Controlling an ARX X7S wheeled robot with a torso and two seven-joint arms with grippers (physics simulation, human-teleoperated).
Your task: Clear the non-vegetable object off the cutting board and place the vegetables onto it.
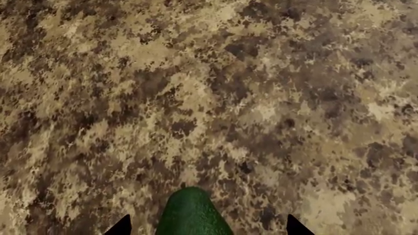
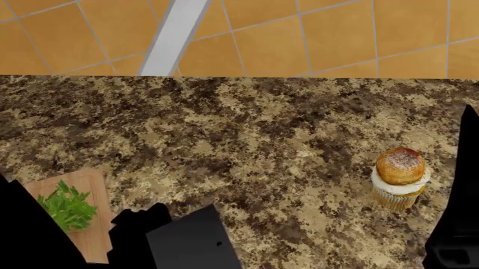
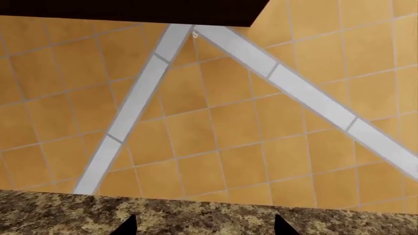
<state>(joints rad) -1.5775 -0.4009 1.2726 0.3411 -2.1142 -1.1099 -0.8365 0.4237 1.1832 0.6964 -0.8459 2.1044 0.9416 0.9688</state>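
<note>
— Cupcake (image 2: 400, 176) placement?
— It stood upright on the speckled granite counter (image 2: 247, 134), well to the right and clear of the cutting board (image 2: 93, 224), beside the dark right arm (image 2: 460, 207).

— And the vegetables?
— Celery leaves (image 2: 67, 207) lay on the board's corner at the lower left. The dark green vegetable (image 1: 193, 215) sat between the left gripper (image 1: 207, 226) fingertips, above bare counter; whether the jaws pressed on it, I couldn't tell.

— Right gripper (image 3: 205, 225)?
— Fingertips spread apart, nothing between them, pointed at the orange tiled wall (image 3: 216, 147).
</note>
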